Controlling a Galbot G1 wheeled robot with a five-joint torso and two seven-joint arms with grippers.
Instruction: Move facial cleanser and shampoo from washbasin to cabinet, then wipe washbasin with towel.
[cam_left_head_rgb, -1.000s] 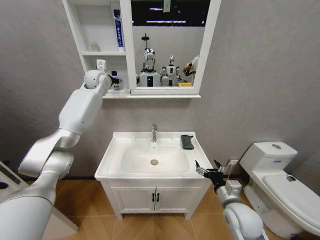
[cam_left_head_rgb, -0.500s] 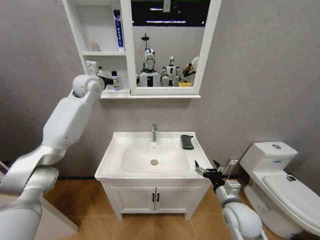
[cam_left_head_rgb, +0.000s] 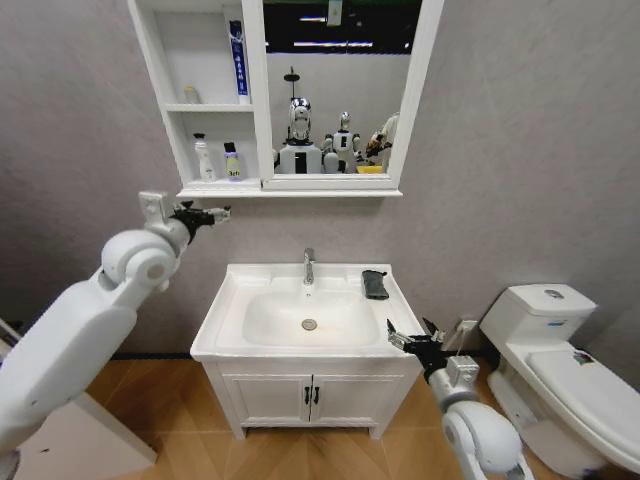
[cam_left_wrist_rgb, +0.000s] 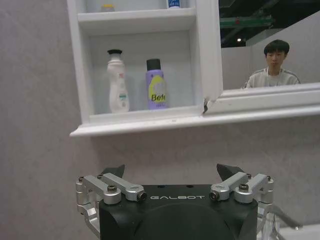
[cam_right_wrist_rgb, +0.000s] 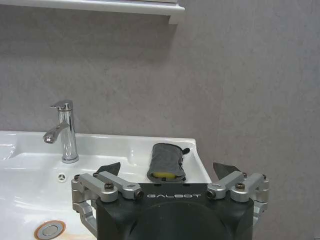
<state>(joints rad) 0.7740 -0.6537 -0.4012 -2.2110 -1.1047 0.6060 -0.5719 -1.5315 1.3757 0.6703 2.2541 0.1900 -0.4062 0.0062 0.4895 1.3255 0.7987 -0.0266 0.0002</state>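
Both bottles already sit in the cabinet (cam_left_head_rgb: 160, 70), lowest shelf: white bottle (cam_left_head_rgb: 204, 158) at 9 o'clock of the purple one (cam_left_head_rgb: 231, 161), upright, just beside each other. So moving looks done; wiping is what's left, imo.

Left gripper (cam_left_head_rgb: 212, 213) hangs below the shelf lip, fingers spread, nothing in them. Right gripper (cam_left_head_rgb: 412, 340) sits off the washbasin (cam_left_head_rgb: 230, 295) front-right corner, fingers open too, empty.

Towel (cam_left_head_rgb: 375, 284) lies folded on the basin's back-right ledge, roughly 3 o'clock from the faucet (cam_left_head_rgb: 308, 266), well apart from it. From the right gripper it's at about 11 o'clock, near.

To do it well: right arm is the closer one, so use that. Come down over the towel's middle, pinch the whole fold so it doesn't unroll, keep clear of the wall behind. Something yellowish peeks from the fold; can't tell what. Left arm should stay out of the way.
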